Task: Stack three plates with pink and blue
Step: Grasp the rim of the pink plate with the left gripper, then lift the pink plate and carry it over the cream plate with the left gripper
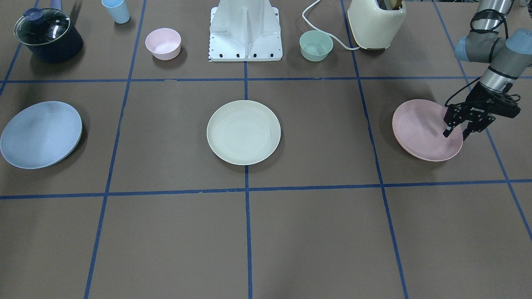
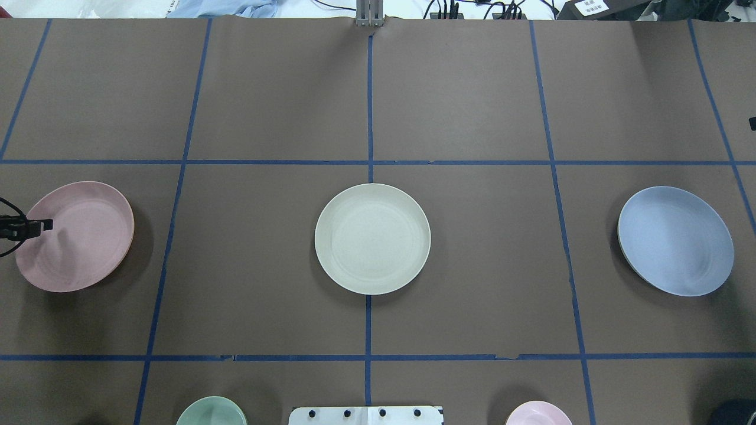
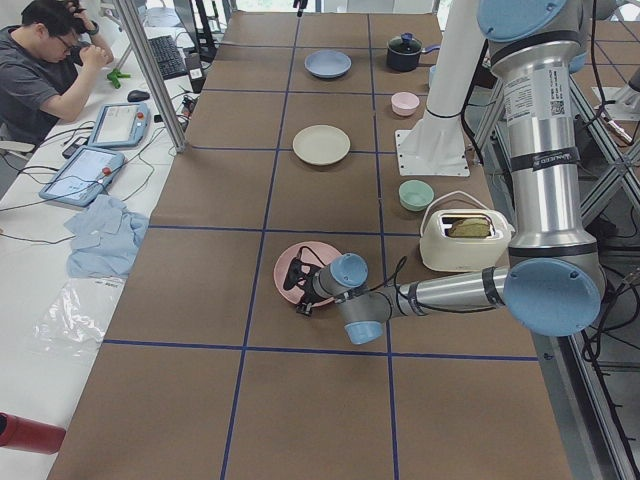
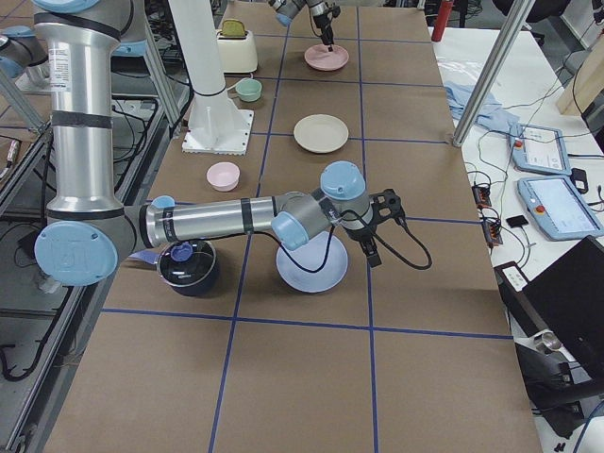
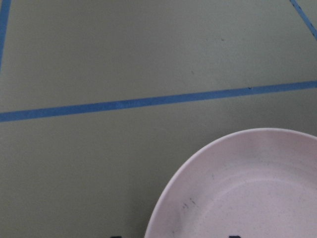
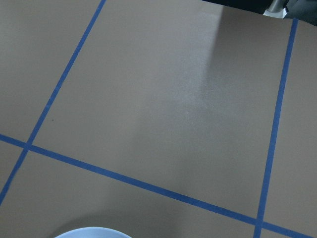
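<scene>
The pale pink plate point(image 1: 422, 126) lies on the table on my left side; it also shows in the overhead view point(image 2: 80, 236) and the left wrist view point(image 5: 247, 193). My left gripper point(image 1: 456, 134) is open and low over the plate's outer rim, with one finger over the plate and one outside it. The cream-white plate point(image 1: 243, 132) lies at the table's centre. The pale blue plate point(image 1: 40, 134) lies on my right side. My right gripper point(image 4: 370, 251) hangs beside the blue plate's point(image 4: 311, 269) operator-side edge; it is open.
Along the robot's side stand a lidded dark pot point(image 1: 48, 35), a blue cup point(image 1: 116, 10), a small pink bowl point(image 1: 163, 43), the white arm base point(image 1: 245, 37), a mint bowl point(image 1: 316, 45) and a cream toaster point(image 1: 376, 23). An operator point(image 3: 45, 70) sits at the far side.
</scene>
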### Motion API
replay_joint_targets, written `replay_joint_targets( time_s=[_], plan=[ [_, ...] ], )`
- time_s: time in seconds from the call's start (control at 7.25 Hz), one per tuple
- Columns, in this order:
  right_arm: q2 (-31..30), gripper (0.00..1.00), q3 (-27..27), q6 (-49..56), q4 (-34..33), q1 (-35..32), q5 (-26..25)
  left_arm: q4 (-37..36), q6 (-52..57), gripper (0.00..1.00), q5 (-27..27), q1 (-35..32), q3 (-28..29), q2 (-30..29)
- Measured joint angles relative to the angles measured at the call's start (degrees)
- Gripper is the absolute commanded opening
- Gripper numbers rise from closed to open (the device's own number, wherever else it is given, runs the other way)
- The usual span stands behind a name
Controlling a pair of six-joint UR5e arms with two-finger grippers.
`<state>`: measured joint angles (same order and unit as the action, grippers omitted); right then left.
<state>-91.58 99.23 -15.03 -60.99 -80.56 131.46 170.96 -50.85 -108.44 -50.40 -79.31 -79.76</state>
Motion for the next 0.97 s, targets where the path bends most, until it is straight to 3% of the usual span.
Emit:
replay_joint_targets(
  time_s=[0.14, 0.69, 0.97],
  plan=[
    [0.00, 1.00, 0.00, 0.00, 0.00, 0.02, 0.01, -0.03, 0.07, 0.02, 0.05, 0.32, 0.02, 0.32],
    [-0.03, 1.00, 0.00, 0.00, 0.00, 0.03, 0.03, -0.20, 0.57, 0.00, -1.12, 0.02, -1.25, 0.49],
    [-0.20, 1.00, 0.00, 0.00, 0.00, 0.04, 0.03, -1.16, 3.41, 0.00, -6.94, -4.13, -2.82, -0.13]
  ],
)
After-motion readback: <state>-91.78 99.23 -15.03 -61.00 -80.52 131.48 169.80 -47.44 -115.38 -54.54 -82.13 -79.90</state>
